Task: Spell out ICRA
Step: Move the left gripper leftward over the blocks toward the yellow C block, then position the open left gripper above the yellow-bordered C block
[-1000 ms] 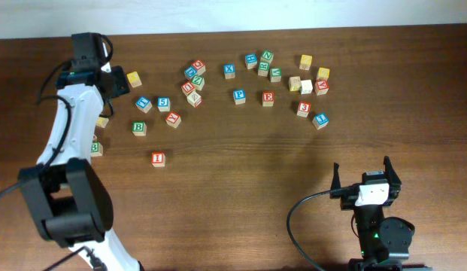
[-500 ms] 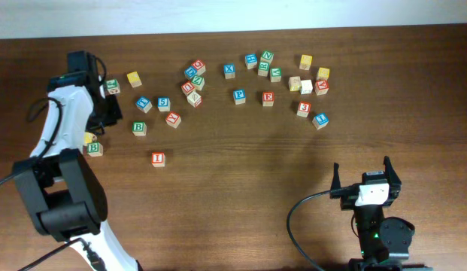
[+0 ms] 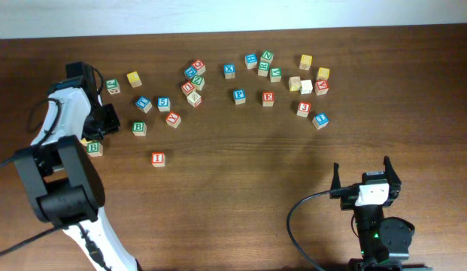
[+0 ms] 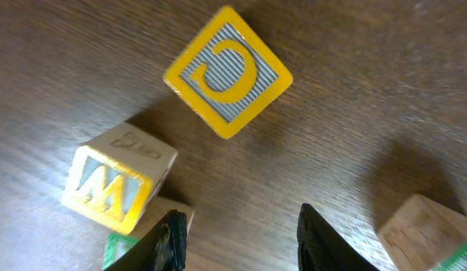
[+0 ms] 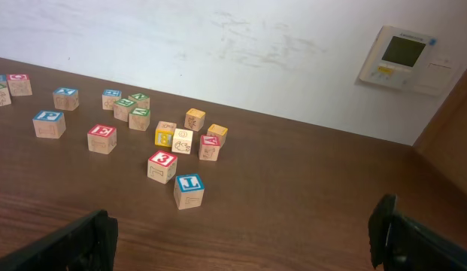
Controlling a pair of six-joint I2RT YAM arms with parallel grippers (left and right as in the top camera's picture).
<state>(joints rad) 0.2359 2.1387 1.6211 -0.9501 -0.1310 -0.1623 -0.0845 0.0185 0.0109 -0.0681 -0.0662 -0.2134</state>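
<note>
On my left wrist feed the left gripper (image 4: 237,235) has its jaws apart, with only bare wood between the two dark fingers (image 4: 171,239). It holds nothing. Just ahead of them, in the upper middle of that frame, sits the C cube (image 4: 227,71). It is turned like a diamond with its yellow face up, and it is clear of both fingers. To its lower left is a W cube (image 4: 116,181), apart from the C. Part of another wooden cube (image 4: 425,226) shows at the lower right edge.

From overhead the C is hidden under the left arm, close by its gripper. The red I cube (image 3: 158,159) lies alone below it, left of centre and well apart from the rest. A green B cube (image 3: 139,128) sits between them, and a second B (image 3: 94,147) sits at the arm's side. The remaining cubes are scattered along the top of the frame. I cannot read an R or an A among them from here.

The right gripper (image 3: 362,169) sits at the lower right with its jaws spread wide and empty. On its feed a red E cube (image 5: 101,138), a red 3 cube (image 5: 162,166) and a blue L cube (image 5: 189,190) lie far ahead of it.
</note>
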